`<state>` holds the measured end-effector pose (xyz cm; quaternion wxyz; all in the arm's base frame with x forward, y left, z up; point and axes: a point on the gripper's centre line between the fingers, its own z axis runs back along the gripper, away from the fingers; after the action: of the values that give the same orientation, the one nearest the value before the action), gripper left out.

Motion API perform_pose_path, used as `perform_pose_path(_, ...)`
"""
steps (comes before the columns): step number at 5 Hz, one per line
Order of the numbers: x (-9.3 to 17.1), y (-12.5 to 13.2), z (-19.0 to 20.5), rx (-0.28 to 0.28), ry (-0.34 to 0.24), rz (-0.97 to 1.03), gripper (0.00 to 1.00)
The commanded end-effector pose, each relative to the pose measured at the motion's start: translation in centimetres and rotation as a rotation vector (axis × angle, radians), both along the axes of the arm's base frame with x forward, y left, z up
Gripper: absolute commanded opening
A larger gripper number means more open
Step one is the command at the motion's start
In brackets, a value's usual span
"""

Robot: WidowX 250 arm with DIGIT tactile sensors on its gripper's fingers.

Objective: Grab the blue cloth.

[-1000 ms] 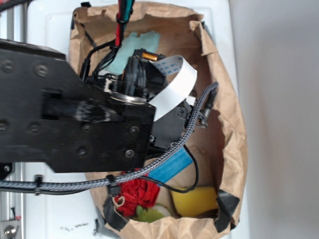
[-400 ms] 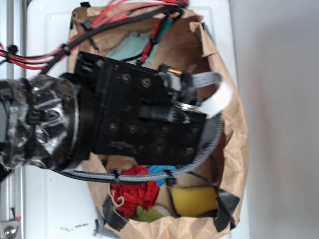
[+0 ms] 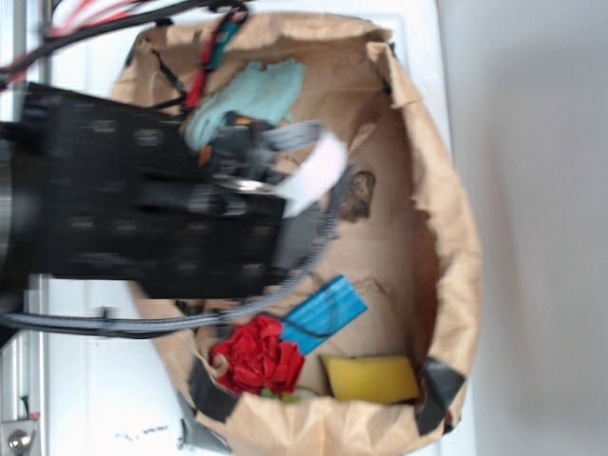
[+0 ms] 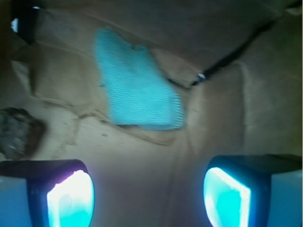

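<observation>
From the exterior view I see my arm (image 3: 142, 218) reaching in from the left over the paper bag (image 3: 446, 247), blurred, with the blue cloth (image 3: 249, 95) lying at the bag's far end. On the wrist view my hand (image 4: 149, 194) is spread wide and holds nothing, its fingers (image 4: 71, 194) clear of the cloth (image 4: 137, 87), whose long axis runs diagonally from upper left to lower right on the bag floor.

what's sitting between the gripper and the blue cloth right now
Nothing visible. In the wrist view the open gripper faces the blue cloth across bare brown paper. The dark lump lies off to the side, and the black strap ends beside the cloth.
</observation>
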<state>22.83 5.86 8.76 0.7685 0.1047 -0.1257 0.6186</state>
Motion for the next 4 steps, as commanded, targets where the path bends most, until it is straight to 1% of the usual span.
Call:
perform_pose_path(1, -2.3, 1.3, 0.5, 0.009, -0.061, 0.033, 1.0)
perform_pose_path(2, -1.3, 1.7, 0.4, 0.005, -0.079, 0.03, 1.0)
perform_pose_path(3, -0.9, 2.3, 0.3, 0.007, -0.119, 0.029, 1.0)
perform_pose_path(4, -0.9, 2.4, -0.1, -0.004, -0.131, 0.038, 1.0)
